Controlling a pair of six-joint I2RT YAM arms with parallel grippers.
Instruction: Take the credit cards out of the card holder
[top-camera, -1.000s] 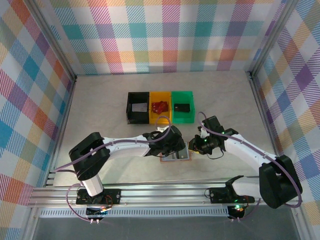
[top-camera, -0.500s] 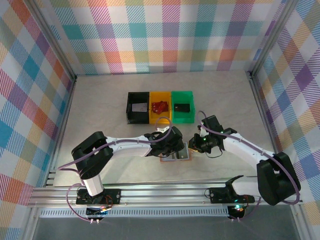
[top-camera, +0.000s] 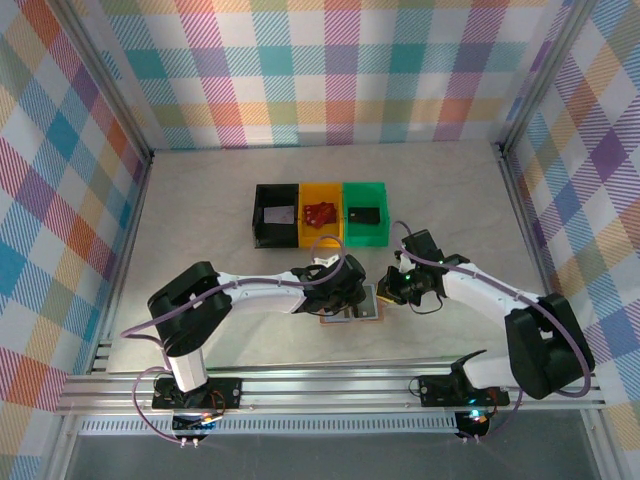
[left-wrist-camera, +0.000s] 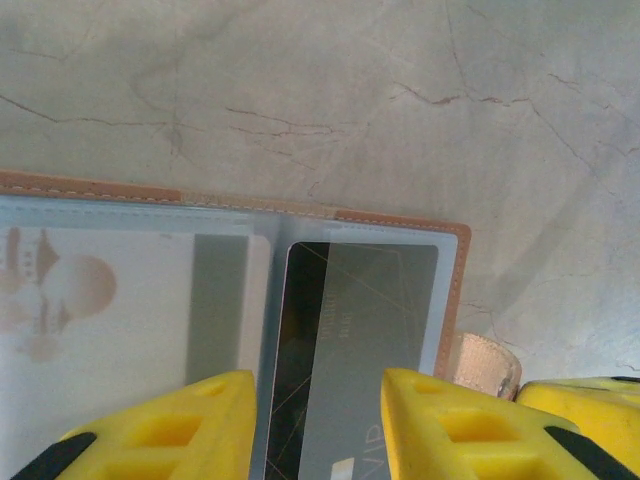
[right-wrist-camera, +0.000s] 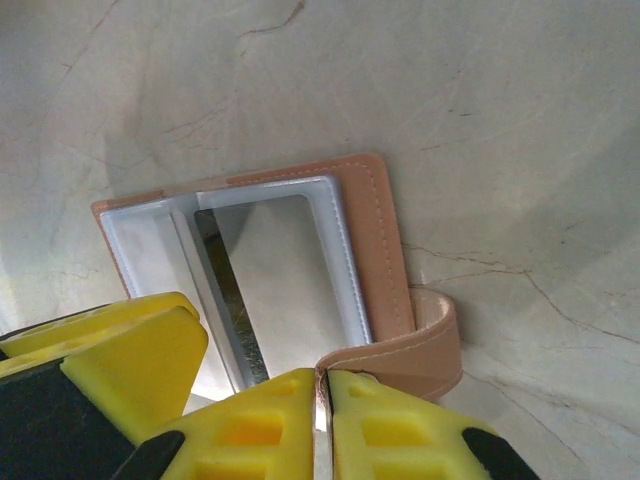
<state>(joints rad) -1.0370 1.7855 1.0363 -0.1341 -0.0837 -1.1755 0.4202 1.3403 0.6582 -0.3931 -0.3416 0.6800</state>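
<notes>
Card holder: the tan-brown leather bifold card holder (top-camera: 368, 312) with pale grey-blue clear pockets is lying spread open on the pale marbled table (top-camera: 200, 220). It is at the low centre of the overhead view, below the row of black, yellow and green plastic bins (top-camera: 322, 240).
Credit card: a dark grey-silver plastic credit card (left-wrist-camera: 355, 320) is sitting inside the right-hand pocket in the left wrist view. A paler card (left-wrist-camera: 130, 300) seems to be showing through the pocket beside it.
Left jaws: they are standing apart, straddling the dark card's lower end at the bottom of the left wrist frame, gripping nothing that I can see.
Right jaws: they are pressing shut on the tan leather closure strap (right-wrist-camera: 425, 350) at the bottom of the right wrist frame, anchoring the holder.
Handling: I am judging the card light, stiff, slick and snug in its sleeve. The holder is soft and will likely be lifting with it unless pinned.
Where to take hold: I am aiming for the card's short edge at the pocket mouth, pinching across its thin faces. I cannot tell where that mouth lies.
</notes>
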